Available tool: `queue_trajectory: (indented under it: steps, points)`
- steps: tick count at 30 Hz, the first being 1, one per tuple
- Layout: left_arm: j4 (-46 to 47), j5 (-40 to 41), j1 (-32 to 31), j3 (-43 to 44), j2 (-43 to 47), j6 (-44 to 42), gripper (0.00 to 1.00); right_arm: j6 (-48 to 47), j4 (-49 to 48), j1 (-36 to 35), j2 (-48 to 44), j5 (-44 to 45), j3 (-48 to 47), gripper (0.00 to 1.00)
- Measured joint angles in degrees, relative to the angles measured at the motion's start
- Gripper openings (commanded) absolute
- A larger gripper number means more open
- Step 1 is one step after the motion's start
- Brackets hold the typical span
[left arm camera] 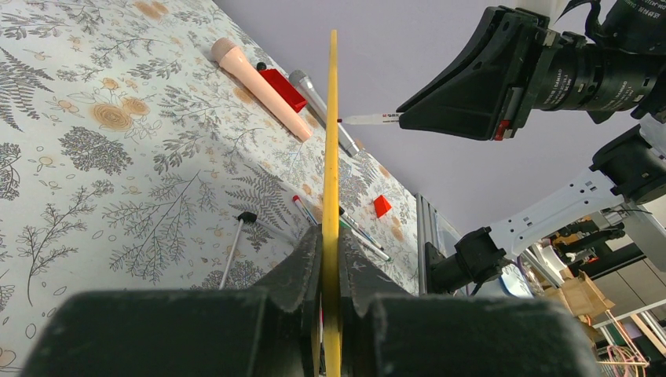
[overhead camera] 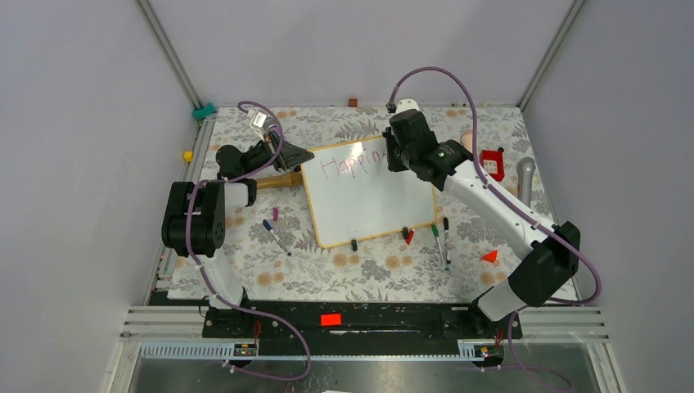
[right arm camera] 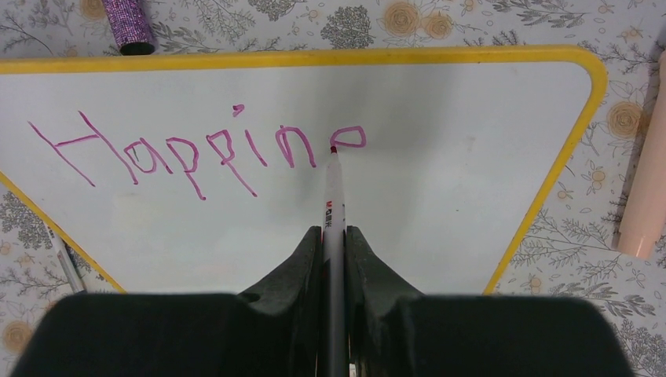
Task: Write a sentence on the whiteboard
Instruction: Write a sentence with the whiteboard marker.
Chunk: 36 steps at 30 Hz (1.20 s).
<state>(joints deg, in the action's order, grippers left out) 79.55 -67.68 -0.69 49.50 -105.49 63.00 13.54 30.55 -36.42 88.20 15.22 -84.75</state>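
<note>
The left claw (left arm camera: 331, 259) is shut tight on the yellow edge of the whiteboard (overhead camera: 372, 196), which stands on the flowery table (overhead camera: 368, 266); the right claw (right arm camera: 334, 236) pinches a pen (right arm camera: 334, 196), its tip touching the pink word (right arm camera: 196, 153) "Happine".

- The whiteboard (overhead camera: 372, 201): glossy white, yellow rim, rounded corners, held at a tilt over the floral tablecloth (overhead camera: 368, 266).
- The sentence (right arm camera: 196, 153): pink lettering "Happine", unfinished, along the board's far edge.
</note>
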Motion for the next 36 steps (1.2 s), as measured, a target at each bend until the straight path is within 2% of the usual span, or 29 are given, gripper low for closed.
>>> queue_trajectory:
  steps: [22, 36]
  points:
    - [-0.1, 0.0, 0.0, 0.0, 0.0, 0.0, 0.00, 0.0, 2.4, 0.1, -0.1, 1.8, 0.2, 0.00]
    - [0.3, -0.2, 0.0, 0.0, 0.0, 0.0, 0.00, -0.8, 2.0, 3.8, -2.7, -2.8, -0.3, 0.00]
